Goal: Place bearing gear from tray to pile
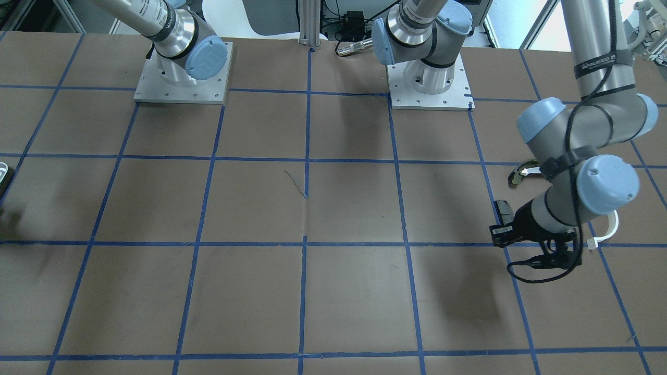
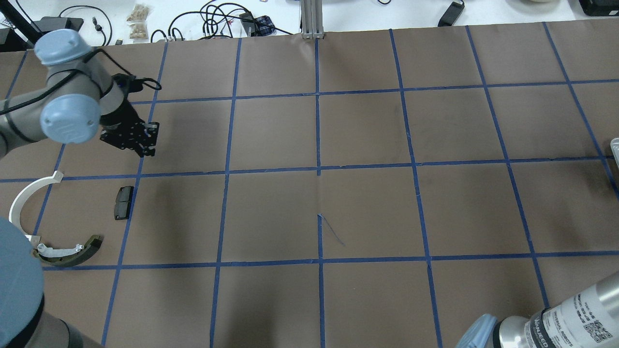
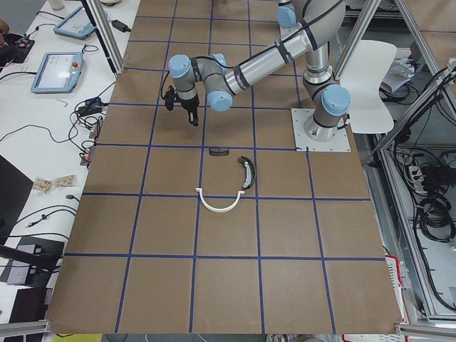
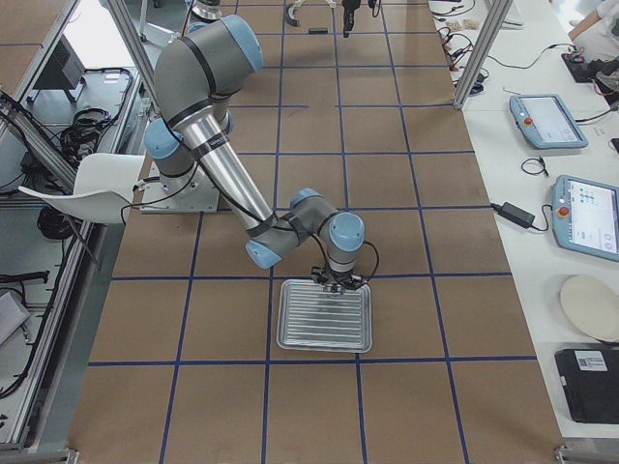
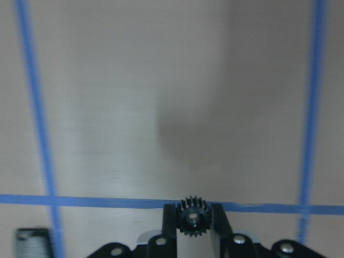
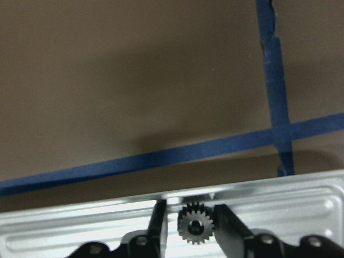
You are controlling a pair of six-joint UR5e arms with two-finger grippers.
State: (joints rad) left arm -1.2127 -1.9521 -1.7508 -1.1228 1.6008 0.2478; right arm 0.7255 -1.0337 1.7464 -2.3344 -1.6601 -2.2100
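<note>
My left gripper (image 2: 138,141) is shut on a small black bearing gear (image 5: 192,220) and holds it above the table, just beyond the pile. The pile is a black pad (image 2: 124,202), a white plastic arc (image 2: 23,203) and an olive brake shoe (image 2: 72,251). My right gripper (image 4: 335,281) hangs over the far edge of the ribbed metal tray (image 4: 324,319). Its jaws are closing on a second black gear (image 6: 196,223), seen in the right wrist view with the tray (image 6: 301,199) right below it.
The table is brown paper with a blue tape grid. The two arm bases (image 1: 182,78) (image 1: 430,83) stand at the robot's side. Cables and tablets lie past the far edge (image 2: 213,19).
</note>
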